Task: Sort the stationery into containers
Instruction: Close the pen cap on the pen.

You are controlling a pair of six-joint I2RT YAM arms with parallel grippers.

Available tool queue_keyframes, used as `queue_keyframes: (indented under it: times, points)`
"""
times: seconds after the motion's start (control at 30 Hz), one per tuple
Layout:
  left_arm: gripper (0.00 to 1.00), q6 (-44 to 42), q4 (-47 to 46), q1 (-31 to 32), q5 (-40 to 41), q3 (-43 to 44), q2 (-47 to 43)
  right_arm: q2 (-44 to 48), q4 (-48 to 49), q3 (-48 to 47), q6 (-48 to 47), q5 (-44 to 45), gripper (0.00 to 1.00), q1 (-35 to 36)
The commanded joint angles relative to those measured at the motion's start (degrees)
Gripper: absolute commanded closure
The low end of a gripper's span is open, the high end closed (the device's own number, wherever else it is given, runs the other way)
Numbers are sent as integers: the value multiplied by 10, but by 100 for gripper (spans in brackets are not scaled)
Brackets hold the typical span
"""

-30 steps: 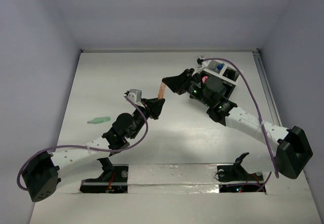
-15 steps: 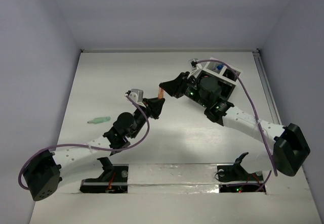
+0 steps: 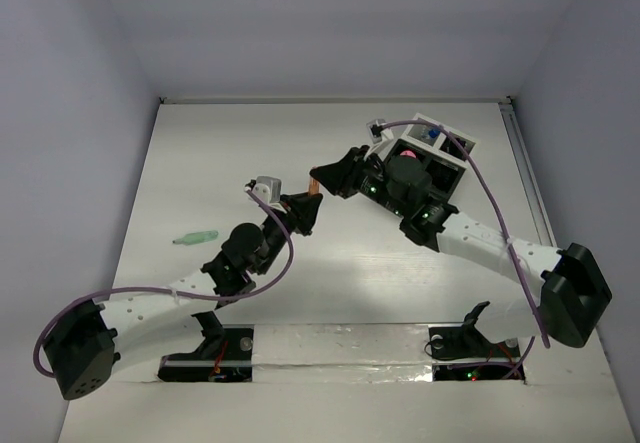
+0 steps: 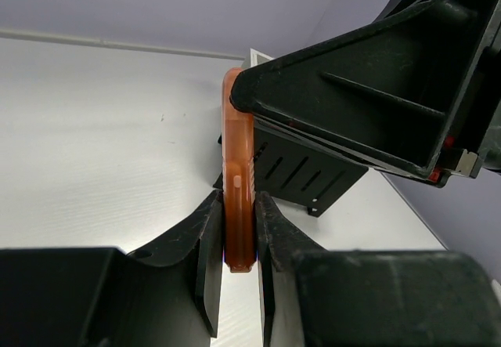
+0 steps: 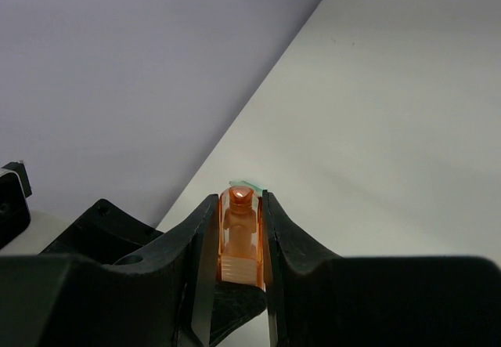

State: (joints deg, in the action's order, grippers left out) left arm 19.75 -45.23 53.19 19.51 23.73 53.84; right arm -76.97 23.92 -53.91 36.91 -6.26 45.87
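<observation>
Handover, top view: orange marker [image 3: 314, 177] is held in mid-air over the middle of the worktop [image 3: 230, 143], clamped at one end by the left gripper [image 3: 309, 201] and at the other by the right gripper [image 3: 322, 171].
Leftovers, top view: green marker [image 3: 195, 236] lies near the left edge; containers [image 3: 445, 143] stand toward the far right corner, partly hidden.
Left wrist: the marker's lower end is pinched between both fingers.
Right wrist: the marker's rounded end is pinched likewise.
Next move, judged: one grip is to be released, probably the left, before the marker is carried to the containers.
</observation>
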Motion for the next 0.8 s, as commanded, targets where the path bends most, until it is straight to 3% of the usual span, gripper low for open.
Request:
queue_keyframes:
  times: [0.0, 0.77]
  points:
    - [100, -23, -48, 1, 4, 40, -23, -6, -27, 19, -6, -17, 100, 33]
    - [100, -96, -47, -15, -7, 153, -13, -56, 42, 175, 72, -1, 100, 105]
